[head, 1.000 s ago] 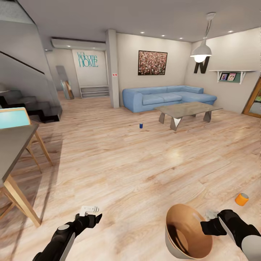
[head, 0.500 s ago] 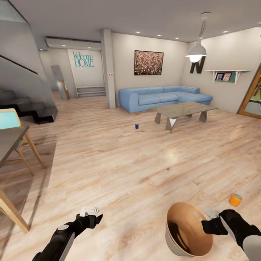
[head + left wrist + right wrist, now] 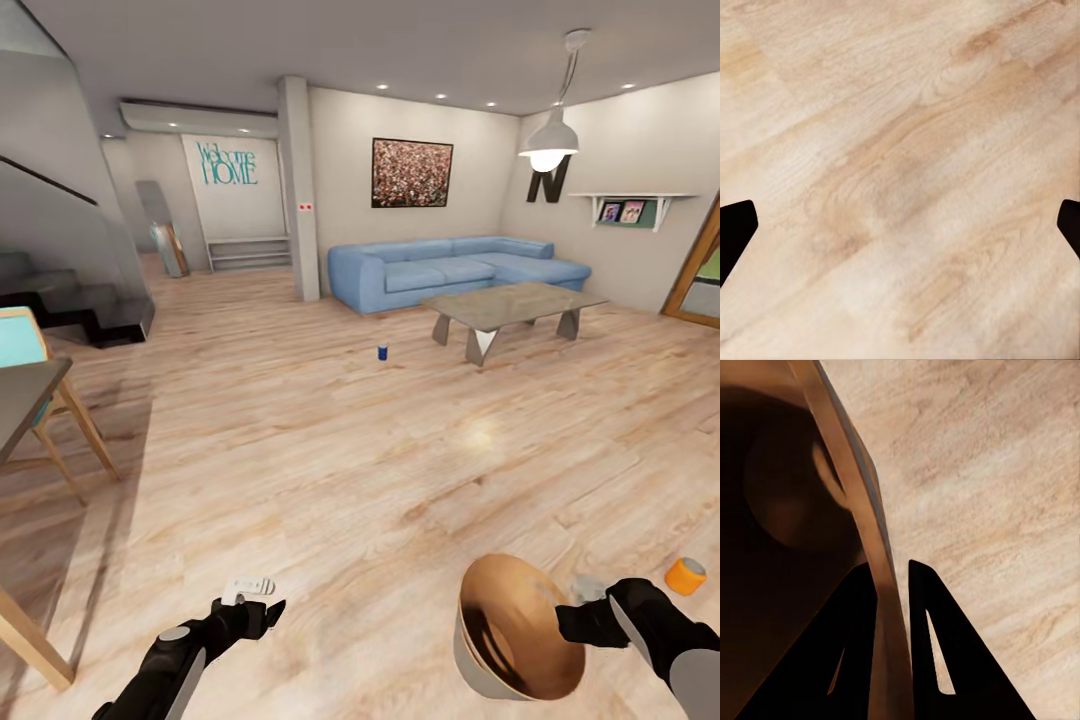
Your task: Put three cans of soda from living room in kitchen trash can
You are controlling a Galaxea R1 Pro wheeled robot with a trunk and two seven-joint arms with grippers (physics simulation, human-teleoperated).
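Note:
My right gripper (image 3: pixel 572 622) is shut on the rim of the tash can (image 3: pixel 510 632), a pale grey bucket with a brown inside, held tilted low over the floor. In the right wrist view the two fingers (image 3: pixel 934 652) pinch the tash can's wall (image 3: pixel 862 532), one inside and one outside. An orange can of soda (image 3: pixel 686 576) stands on the floor just right of my right arm. A dark blue can of soda (image 3: pixel 383 352) stands on the floor far ahead, left of the low table. My left gripper (image 3: pixel 258 600) hangs open over bare floor, its fingertips (image 3: pixel 735 229) far apart.
The living room lies ahead: a blue sofa (image 3: pixel 450 270), a grey low table (image 3: pixel 510 310), a pillar (image 3: pixel 298 190). A wooden table and a chair (image 3: pixel 40 400) stand at the left, stairs (image 3: pixel 70 300) behind them. Wood floor stretches between me and the sofa.
The camera has shifted, so the whole scene has slid in the picture. Both arms keep their pose, and the tash can stays in the right gripper.

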